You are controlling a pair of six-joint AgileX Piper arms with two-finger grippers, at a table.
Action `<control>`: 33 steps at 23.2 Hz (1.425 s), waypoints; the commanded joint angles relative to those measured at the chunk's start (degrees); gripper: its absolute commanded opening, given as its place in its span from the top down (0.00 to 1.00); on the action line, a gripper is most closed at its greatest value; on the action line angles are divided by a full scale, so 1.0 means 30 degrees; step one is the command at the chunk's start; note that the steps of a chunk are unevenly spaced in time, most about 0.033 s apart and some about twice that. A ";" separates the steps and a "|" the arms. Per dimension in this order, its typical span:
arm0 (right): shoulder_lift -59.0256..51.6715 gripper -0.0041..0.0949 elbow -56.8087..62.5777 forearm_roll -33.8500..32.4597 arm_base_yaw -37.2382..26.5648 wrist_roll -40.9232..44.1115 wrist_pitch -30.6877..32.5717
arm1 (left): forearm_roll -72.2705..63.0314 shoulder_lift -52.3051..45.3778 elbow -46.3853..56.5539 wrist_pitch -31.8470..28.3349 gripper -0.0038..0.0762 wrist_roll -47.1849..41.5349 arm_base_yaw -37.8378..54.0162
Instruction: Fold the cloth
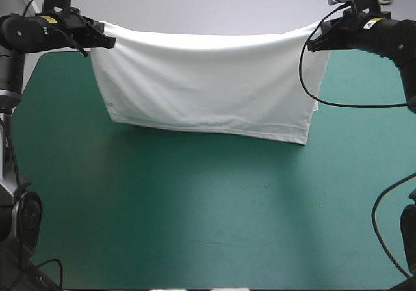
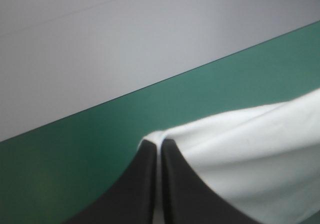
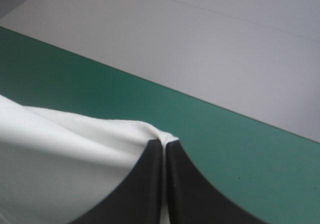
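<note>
left gripper [image 1: 112, 42], right gripper [image 1: 311, 44] tight on raised t-shirt [image 1: 208, 86], long axis side-to-side

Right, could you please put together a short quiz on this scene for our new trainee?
1. True or false: the T-shirt is a crumpled heap.
2. Of the left gripper and the right gripper, which is shut on the T-shirt? A: left only. B: right only. C: both.
3. Fill in: the T-shirt hangs spread ___ the two grippers.
Key: 1 false; 2 C; 3 between.
</note>
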 commanded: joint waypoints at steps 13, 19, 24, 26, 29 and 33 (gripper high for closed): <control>-0.4903 0.98 -0.2082 -0.0298 -0.0062 -0.0181 -0.0287 | 0.1966 -0.5060 -0.2379 -0.0141 0.93 -0.0822 -0.0006; -0.4939 0.98 -0.2042 -0.0284 -0.0062 -0.0081 0.0023 | 0.1805 -0.4794 -0.2379 0.0086 0.93 -0.1344 -0.0006; -0.2913 0.98 -0.2042 0.0043 -0.0062 0.0351 -0.0638 | 0.0585 -0.2343 -0.2379 -0.0551 0.93 -0.1662 -0.0006; -0.2121 0.98 -0.2079 0.0043 -0.0062 0.0309 -0.0926 | 0.0384 -0.1385 -0.2379 -0.0883 0.93 -0.1662 -0.0006; -0.1164 0.98 -0.2079 0.0043 -0.0062 0.0257 -0.1261 | 0.0420 -0.0504 -0.2379 -0.1229 0.93 -0.1546 -0.0006; -0.0430 0.97 -0.2038 0.0005 -0.0062 0.0207 -0.0279 | 0.0554 0.0029 -0.2338 -0.0560 0.93 -0.1276 -0.0006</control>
